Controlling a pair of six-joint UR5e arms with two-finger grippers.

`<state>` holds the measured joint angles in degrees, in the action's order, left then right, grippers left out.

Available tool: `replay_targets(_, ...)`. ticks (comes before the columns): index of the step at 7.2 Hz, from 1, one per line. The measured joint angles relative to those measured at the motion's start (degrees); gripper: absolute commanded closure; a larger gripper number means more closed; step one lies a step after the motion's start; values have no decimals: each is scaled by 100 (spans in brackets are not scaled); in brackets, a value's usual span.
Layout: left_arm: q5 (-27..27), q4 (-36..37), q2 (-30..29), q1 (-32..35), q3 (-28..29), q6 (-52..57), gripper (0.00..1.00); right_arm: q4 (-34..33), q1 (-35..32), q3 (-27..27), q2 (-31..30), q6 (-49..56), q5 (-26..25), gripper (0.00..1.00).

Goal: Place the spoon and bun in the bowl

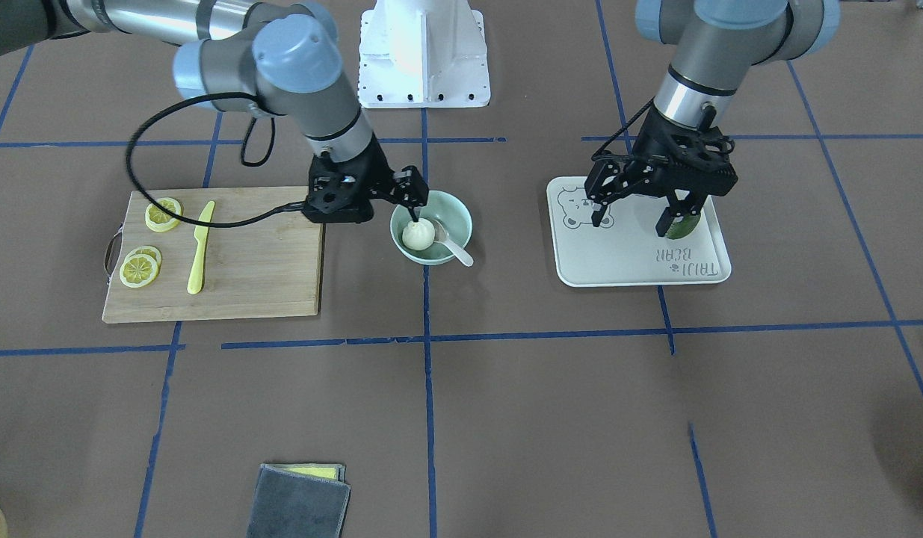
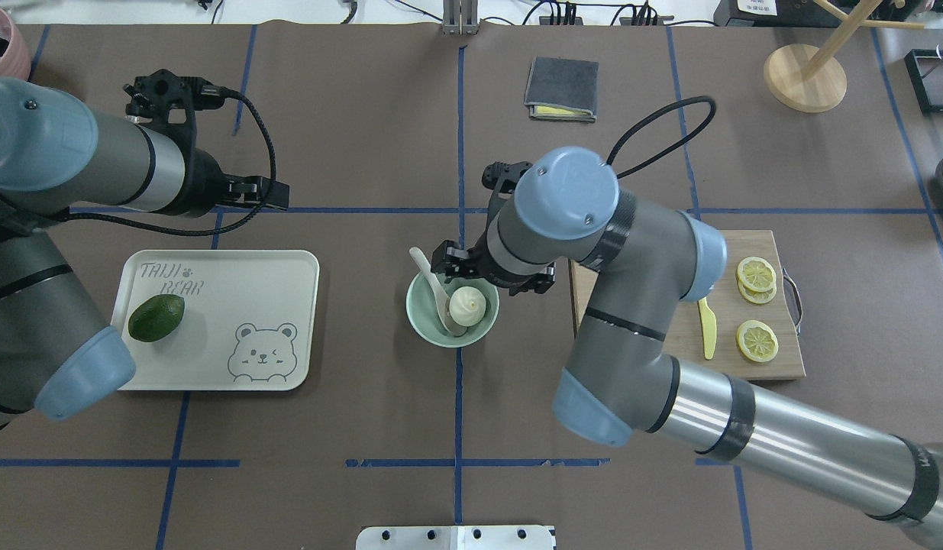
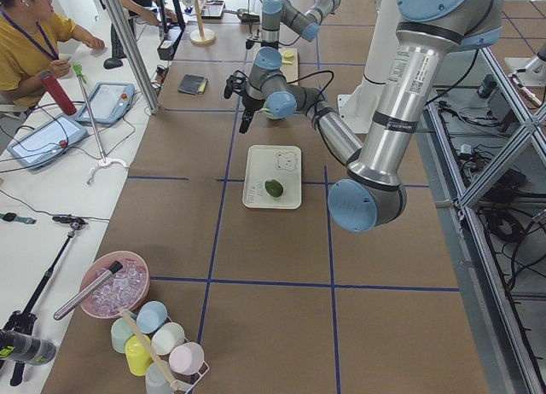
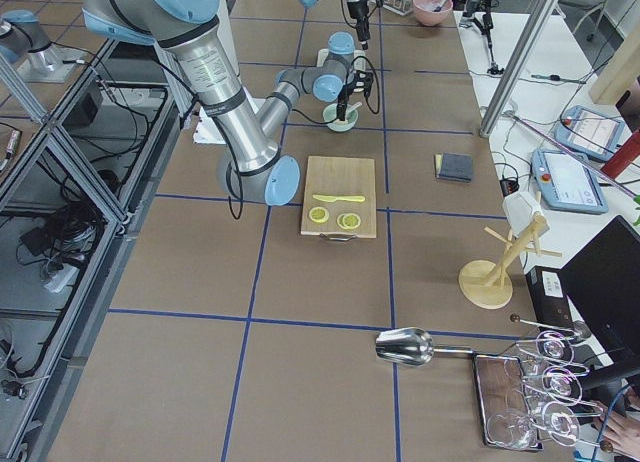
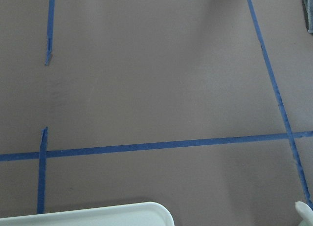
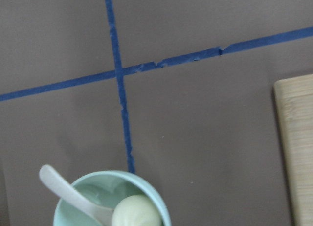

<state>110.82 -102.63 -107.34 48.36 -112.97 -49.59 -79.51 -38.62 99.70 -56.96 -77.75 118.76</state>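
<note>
Bowl (image 1: 460, 215) is found near the centre of the table (image 1: 506, 418), and both task things are already held in it. In the front-facing view the bun (image 1: 417, 235) is set at the 9 o'clock side of the bowl's inside. The spoon (image 1: 452, 245) is lodged against it, scoop down in the bowl and handle laid over the rim toward 5 o'clock. The right fingers (image 1: 414, 211) are poised directly over the bun, with both tips still well above its pleated top. They are open, not clamped on that top; they are blocked by the wrist from overhead, and only bowl, bun and spoon are caught at the lower edge of the right wrist view. At 9 o'clock from the bowl a board (image 1: 267, 261) is laid, carrying lemon slices (image 1: 140, 270) and a yellow knife (image 1: 199, 250). At 3 o'clock from the bowl, well apart from it, a tray (image 1: 625, 269) is placed with an avocado (image 2: 156, 318) resting on it. The left fingers (image 1: 633, 219) are hung above the tray, spread wide with nothing between them, one tip in front of the avocado. A folded cloth (image 1: 297, 504) is seen at 7 o'clock from the bowl, near the table's edge.
</note>
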Motion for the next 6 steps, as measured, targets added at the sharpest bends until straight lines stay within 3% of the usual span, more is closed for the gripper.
replay_targets(3, 1036, -21, 619, 1329, 211, 2161, 0, -84, -1466, 293, -1272, 1790, 888, 0)
replay_targets(6, 2340, -7, 894, 2957, 1393, 4711, 0, -894, -3147, 459, -2414, 4820, 1260, 0)
